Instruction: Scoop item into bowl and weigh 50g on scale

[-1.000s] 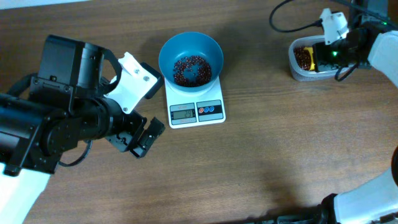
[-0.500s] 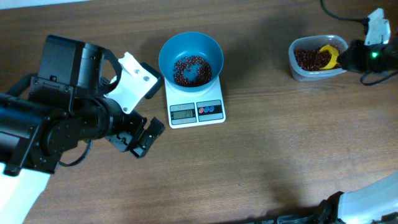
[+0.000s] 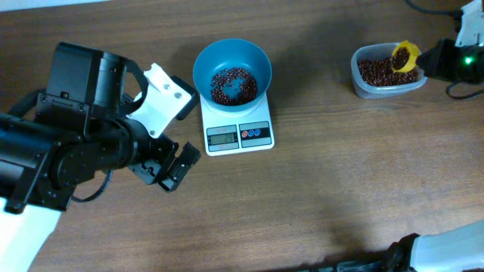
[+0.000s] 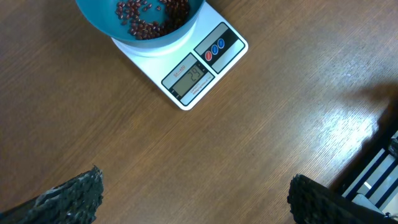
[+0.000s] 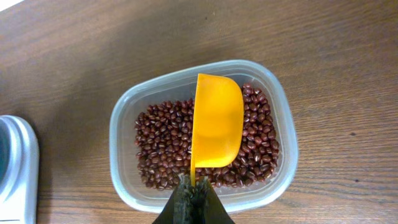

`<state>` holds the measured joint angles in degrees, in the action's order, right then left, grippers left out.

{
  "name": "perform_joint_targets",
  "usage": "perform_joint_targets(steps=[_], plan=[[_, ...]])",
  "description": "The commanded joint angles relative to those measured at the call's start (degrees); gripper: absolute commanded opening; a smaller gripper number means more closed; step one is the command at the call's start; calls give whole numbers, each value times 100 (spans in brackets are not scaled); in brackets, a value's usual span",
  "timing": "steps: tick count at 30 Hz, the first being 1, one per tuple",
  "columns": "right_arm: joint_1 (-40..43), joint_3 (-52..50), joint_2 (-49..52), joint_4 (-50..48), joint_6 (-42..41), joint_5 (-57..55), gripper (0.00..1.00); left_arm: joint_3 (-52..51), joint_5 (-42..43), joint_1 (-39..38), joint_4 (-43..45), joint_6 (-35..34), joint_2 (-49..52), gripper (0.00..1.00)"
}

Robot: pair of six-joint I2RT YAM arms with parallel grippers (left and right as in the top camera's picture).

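The teal-blue bowl (image 3: 231,69) stands on the white scale (image 3: 239,134) and holds a layer of dark red-brown beans (image 3: 232,84). The bowl (image 4: 140,25) and scale (image 4: 198,73) also show in the left wrist view; the display reads 24. My right gripper (image 5: 196,194) is shut on the handle of a yellow scoop (image 5: 217,129), held above the beans (image 5: 163,143) in the clear tub (image 5: 130,112). The scoop (image 3: 404,55) holds beans. My left gripper (image 4: 196,199) is open and empty over bare table, left of the scale.
The clear tub (image 3: 363,87) sits at the back right of the wooden table. My bulky left arm (image 3: 83,143) fills the left side. The right arm (image 3: 461,57) is at the far right edge.
My right gripper has drawn back to the right and lifted the yellow scoop from inside the tub up over its right part. The left arm has not moved.
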<state>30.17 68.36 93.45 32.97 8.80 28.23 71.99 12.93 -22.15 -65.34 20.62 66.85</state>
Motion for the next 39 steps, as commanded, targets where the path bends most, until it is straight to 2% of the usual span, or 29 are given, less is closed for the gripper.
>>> perform_joint_targets(steps=[1,10,14,17,21,24,27,29,36,39], plan=[[68,125,-157,164,11,114,4,103,81,-20,9,90,-87,99],[66,120,-160,474,-140,546,4,103,81,-20,9,90,-87,99],[55,120,-125,476,-7,-44,4,103,81,-20,9,90,-87,99],[66,164,-273,431,-31,466,4,103,81,-20,9,90,-87,99],[66,162,-299,479,-31,72,4,103,81,-20,9,90,-87,99],[66,195,-376,407,-26,721,4,103,81,-20,9,90,-87,99],[61,162,-306,507,133,-66,4,103,81,-20,9,90,-87,99],[61,162,-328,525,120,411,4,103,81,-20,9,90,-87,99],[146,162,-319,752,120,527,4,103,81,-20,9,90,-87,99],[146,162,-319,717,120,1016,4,103,81,-20,9,90,-87,99]])
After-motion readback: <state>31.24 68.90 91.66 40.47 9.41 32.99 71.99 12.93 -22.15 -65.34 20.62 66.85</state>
